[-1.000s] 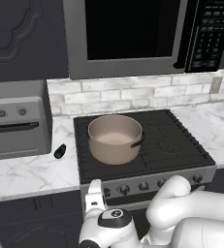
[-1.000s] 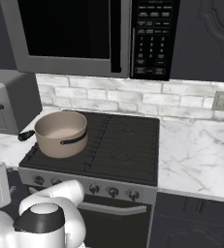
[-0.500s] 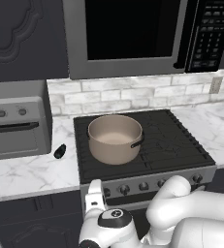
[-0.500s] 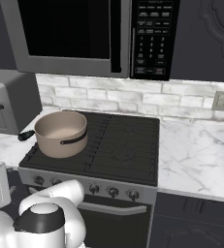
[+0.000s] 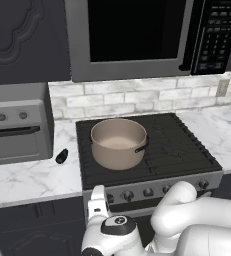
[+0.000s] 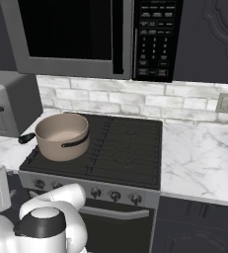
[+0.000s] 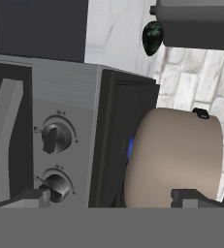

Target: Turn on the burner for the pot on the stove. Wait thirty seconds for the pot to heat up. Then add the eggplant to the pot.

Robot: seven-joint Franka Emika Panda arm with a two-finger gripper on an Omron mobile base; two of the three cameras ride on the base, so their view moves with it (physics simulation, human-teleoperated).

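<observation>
The pot (image 5: 118, 142) was tan-beige with a paler inside and a dark handle. The eggplant (image 5: 61, 156) was glossy near-black, on the counter (image 5: 27, 180) of white marble with grey veins.

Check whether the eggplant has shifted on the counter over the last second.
No. The eggplant lies in the same spot, between the toaster oven and the stove.

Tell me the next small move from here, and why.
Probably, once the heating wait is over, lift the open gripper and swing it left toward the eggplant. A blue glow under the pot in the hand view suggests the burner is lit. The eggplant lies on the counter beside the stove, and the gripper holds nothing.
</observation>
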